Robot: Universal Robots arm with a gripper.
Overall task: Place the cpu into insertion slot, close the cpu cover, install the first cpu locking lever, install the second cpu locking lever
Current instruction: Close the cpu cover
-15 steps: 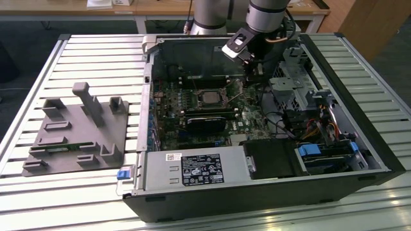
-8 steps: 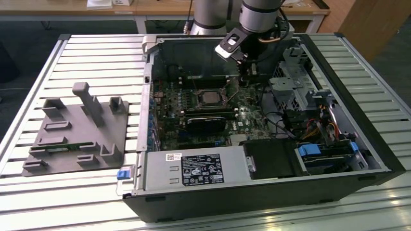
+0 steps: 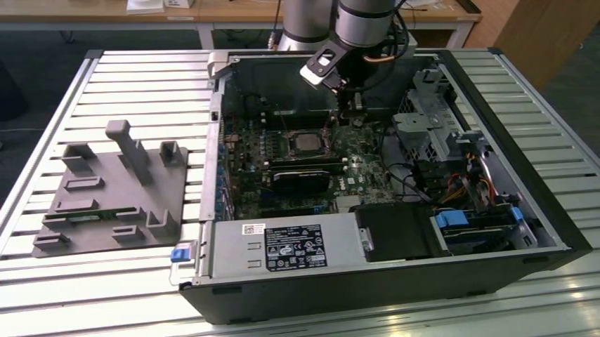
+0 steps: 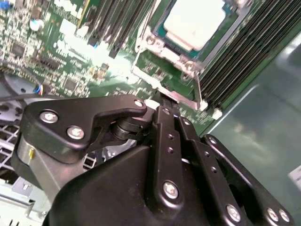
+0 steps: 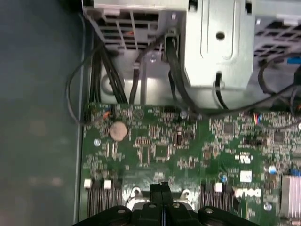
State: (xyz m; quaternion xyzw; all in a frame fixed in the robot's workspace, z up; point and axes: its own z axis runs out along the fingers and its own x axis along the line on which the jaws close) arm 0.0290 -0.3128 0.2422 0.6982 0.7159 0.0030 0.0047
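The cpu (image 3: 305,142) lies flat in the insertion slot (image 3: 284,133) of the green motherboard inside the open case. In the second wrist view its pale silver top (image 4: 195,21) shows through the window of the cpu cover (image 4: 162,52), which lies down around it. My gripper (image 3: 355,116) hangs over the board just to the exterior view's right of the socket and further back. Its black fingers are pressed together with nothing between them in both wrist views, the gripper (image 4: 162,101) (image 5: 161,187) close to the edge of the socket's metal frame.
A black graphics card (image 3: 300,179) sits in front of the socket. Long black memory slots (image 4: 235,56) flank it. A silver drive cage (image 3: 431,126) and loose cables (image 5: 113,80) crowd the exterior view's right. A grey fixture tray (image 3: 112,189) lies outside the case. A coin battery (image 5: 118,131) sits on the board.
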